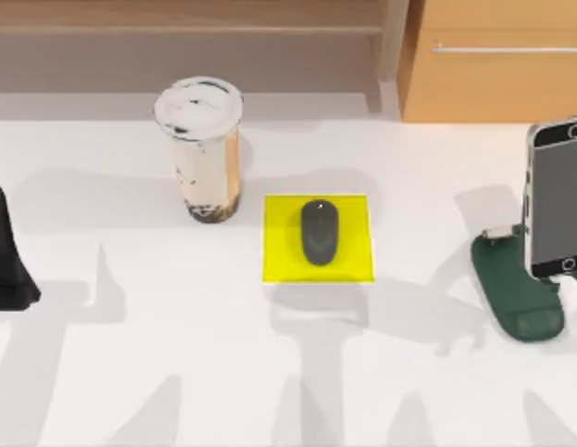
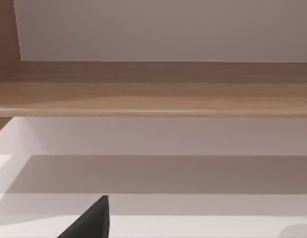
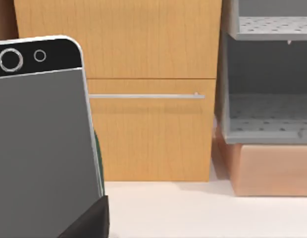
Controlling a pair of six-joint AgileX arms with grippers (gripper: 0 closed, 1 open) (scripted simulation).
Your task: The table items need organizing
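My left gripper (image 1: pixel 5 251) sits at the table's (image 1: pixel 130 372) left edge; I can't tell its state. The mouse (image 1: pixel 319 232) lies on the yellow pad (image 1: pixel 279 256), and the phone (image 1: pixel 556 200) maybe leans on its stand (image 1: pixel 516 298).

Matte black, tapered left claw (image 1: pixel 4 244)

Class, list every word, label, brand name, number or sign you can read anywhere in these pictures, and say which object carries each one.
None: no readable text in any view.
Smartphone: grey screen blank; two round marks at its top, no lettering.
Cup: dark smudges on the white lid, not letters.
Mouse, yellow pad, phone stand, wooden cabinet: plain, unmarked.
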